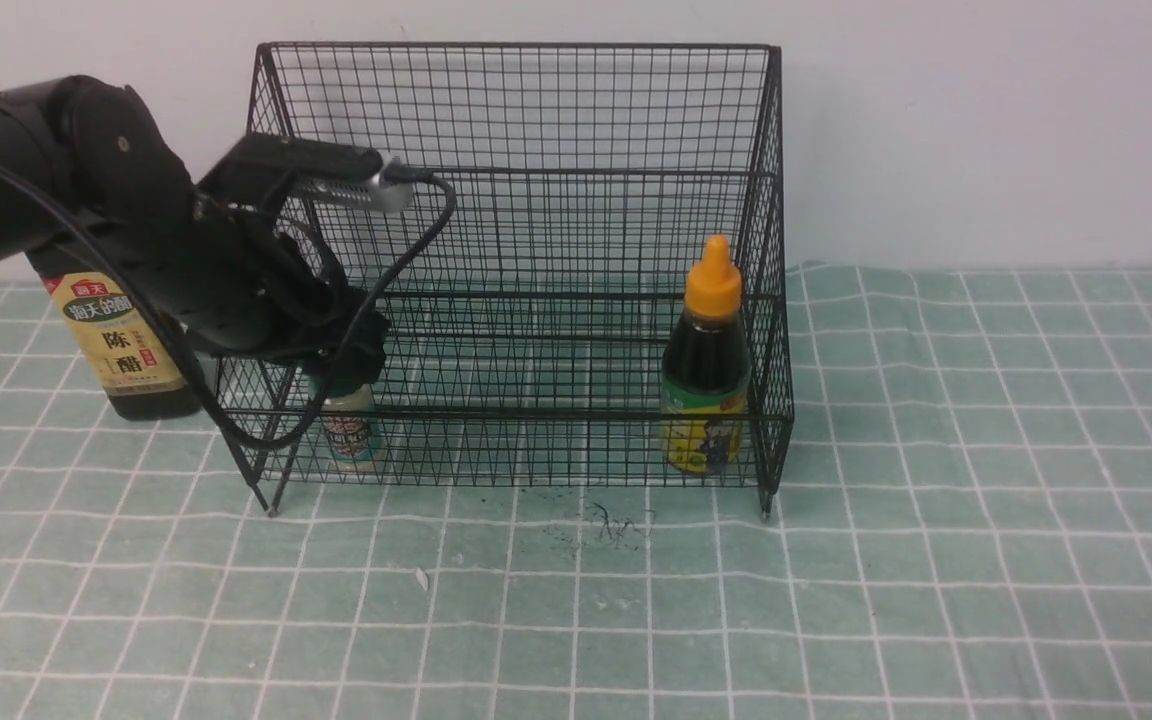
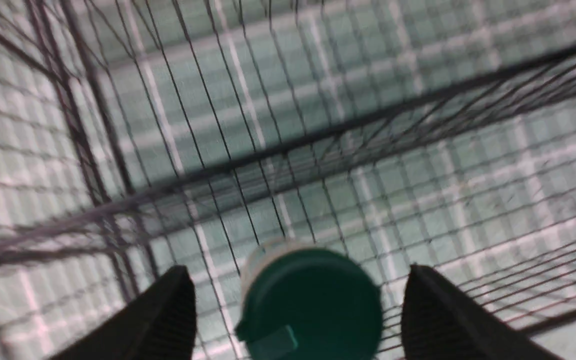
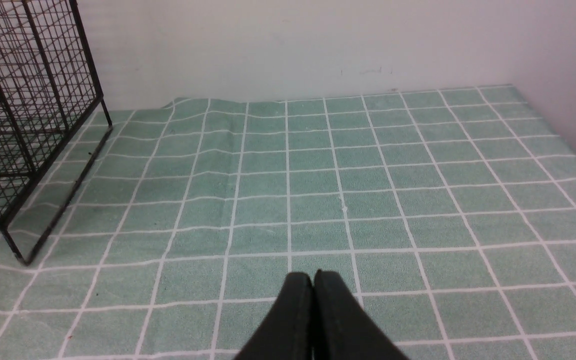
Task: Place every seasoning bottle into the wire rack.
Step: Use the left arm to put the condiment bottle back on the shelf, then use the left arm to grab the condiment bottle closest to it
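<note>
Front view: The wire rack stands on the checked cloth, its tall back towards the wall. The squeeze bottle stands in the lower front tier at the rack's right end, long axis vertical, orange nozzle pointing up. The green-capped shaker stands at the left end of the same tier, also upright, cap uppermost. The left gripper hangs directly above the shaker's cap; its fingers cannot be told apart from this side. The vinegar bottle stands upright on the cloth outside the rack, just beside its left end. The left arm hides its top, and its label faces the camera.

Left wrist view: The picture is blurred. The shaker's cap is seen end-on from above, between the two fingers. A clear gap shows on each side, so the jaws are spread and not touching it.

Right wrist view: The right gripper has its fingers pressed together with nothing between them, above bare cloth. It is well apart from the rack's right end, where the squeeze bottle's yellow label shows through the mesh.
</note>
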